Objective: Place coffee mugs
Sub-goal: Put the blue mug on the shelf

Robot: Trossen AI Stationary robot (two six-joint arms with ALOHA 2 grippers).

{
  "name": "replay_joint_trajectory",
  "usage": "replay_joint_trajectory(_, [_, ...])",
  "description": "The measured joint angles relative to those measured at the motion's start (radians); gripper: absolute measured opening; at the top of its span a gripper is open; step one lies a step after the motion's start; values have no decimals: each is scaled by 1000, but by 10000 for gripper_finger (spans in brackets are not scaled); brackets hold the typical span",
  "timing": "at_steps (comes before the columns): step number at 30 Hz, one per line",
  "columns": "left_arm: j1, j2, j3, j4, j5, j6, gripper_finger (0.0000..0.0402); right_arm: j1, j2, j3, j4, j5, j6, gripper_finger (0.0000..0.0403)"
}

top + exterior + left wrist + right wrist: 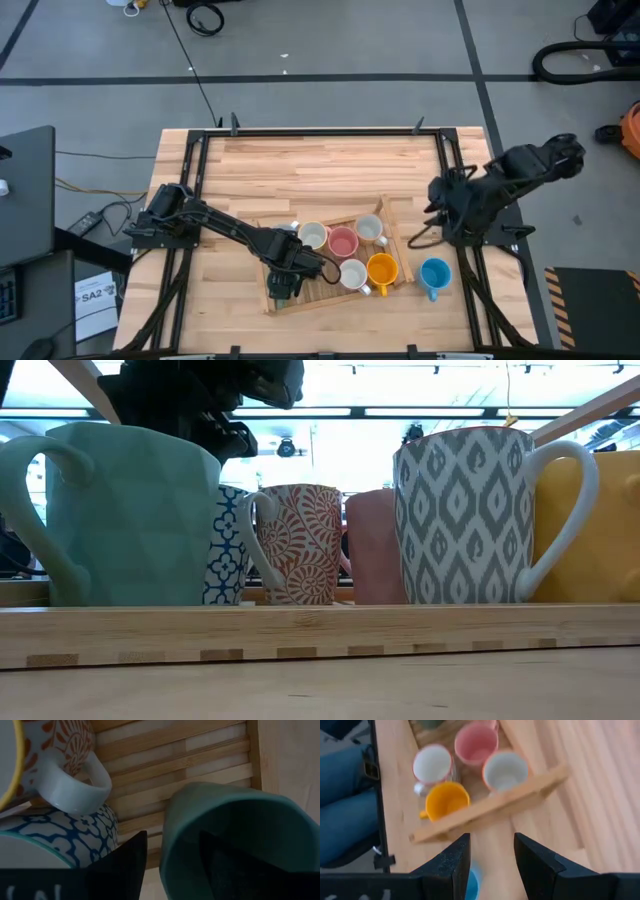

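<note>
A wooden slatted tray (395,235) holds several mugs: cream (313,235), pink (343,242), pale grey (369,228), white (353,273) and orange (383,268). The blue mug (435,272) stands on the table just right of the tray. The pale green mug (130,510) stands upright on its base at the tray's near left. My left gripper (172,865) is open over it, one finger (225,870) inside the mug and the other (122,867) outside its wall (170,835); a strip of tray shows between the outer finger and the wall. My right gripper (491,865) is open and empty, held high at the table's right.
A blue-patterned mug (60,827) and an orange-patterned mug (65,740) stand close beside the green one. The tray's front rail (320,630) runs along its near side. Bare tabletop lies beyond the tray toward the far edge (320,160). A person's leg (345,795) shows beside the table.
</note>
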State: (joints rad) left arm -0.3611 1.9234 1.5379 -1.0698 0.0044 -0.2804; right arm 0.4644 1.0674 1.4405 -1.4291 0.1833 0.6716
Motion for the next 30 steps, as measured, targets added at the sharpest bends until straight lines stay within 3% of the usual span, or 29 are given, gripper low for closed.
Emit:
replay_joint_trajectory(9, [0,-11,28,-15,0,-22,185,103,-67,-223,45,-56,147,157])
replay_joint_trajectory(30, [0,-9,282,-132,-2,15,185,202,-74,-572,343,-211,149,157])
